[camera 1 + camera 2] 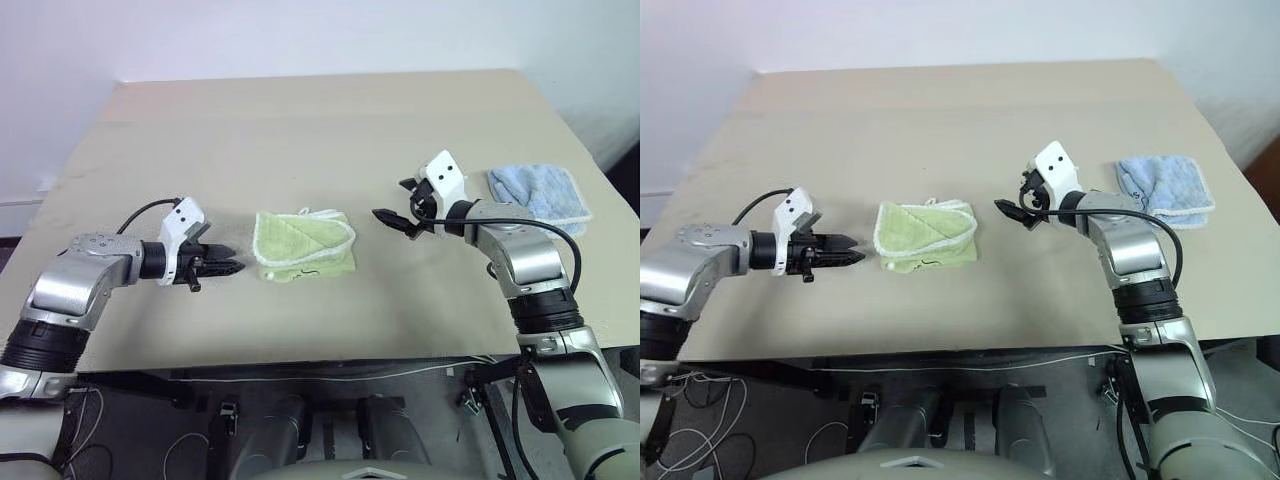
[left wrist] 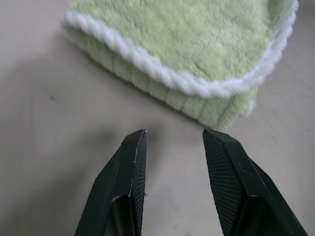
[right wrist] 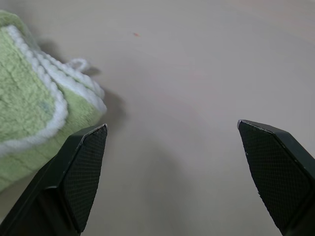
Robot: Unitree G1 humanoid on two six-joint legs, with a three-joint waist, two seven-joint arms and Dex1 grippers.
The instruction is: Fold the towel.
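I see the tan table (image 1: 300, 130) carrying the towel (image 1: 305, 243), folded into a small bundle near its front edge. A blue cloth (image 1: 538, 195) lies well to the towel's right. My right gripper (image 1: 395, 217) hovers just right of the towel, jaws wide. My left gripper (image 1: 225, 268), just left of it, stands narrowly parted, holding nothing.

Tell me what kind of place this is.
Probably a robot test room, not a home: a bare beige table against a plain white wall, with loose cables on the floor below.
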